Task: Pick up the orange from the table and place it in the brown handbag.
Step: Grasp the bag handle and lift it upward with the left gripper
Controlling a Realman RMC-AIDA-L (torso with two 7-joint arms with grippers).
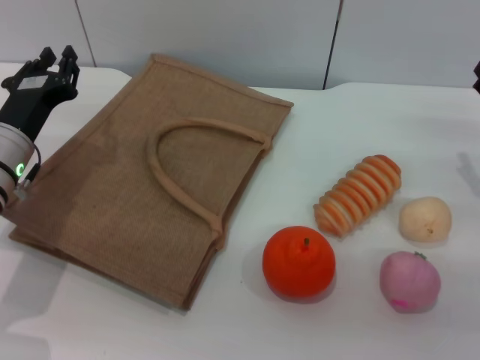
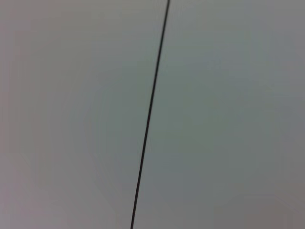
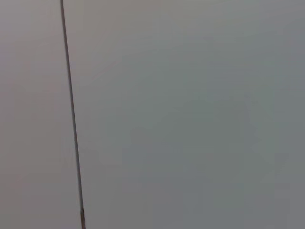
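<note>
- Orange (image 1: 298, 262) on the table (image 1: 420, 135), near the front edge, just right of the bag (image 1: 142, 187) and apart from it; nothing gripping it.
- Likely light to middling in weight, firm, with a glossy skin that could slip under hard pads; probably best taken across the widest part, fingers on opposite sides, clear of the stem dimple on top.
- Round, so liable to roll if nudged from one side; better approached straight down.
- Ribbed item (image 1: 358, 195) close behind it to the right, pink fruit (image 1: 409, 281) to its right, pale fruit (image 1: 425, 220) further right: open room on the near and bag sides, less room toward the back.
- Bag lying flat, coarse woven jute, tan-brown, rectangular, floppy-looking; mouth pressed shut toward the fruit side, with one looped handle (image 1: 199, 161) resting on the upper face.
- Mouth probably needs lifting or spreading before anything goes in; soft cloth likely to sag back.
- Left gripper (image 1: 45, 66) at the far left, hovering over the back corner of the bag, dark fingers pointing away; slightly apart.
- Right gripper not seen in the head view; both wrist views filled by a plain grey panel with one thin dark seam, no fingers shown.
</note>
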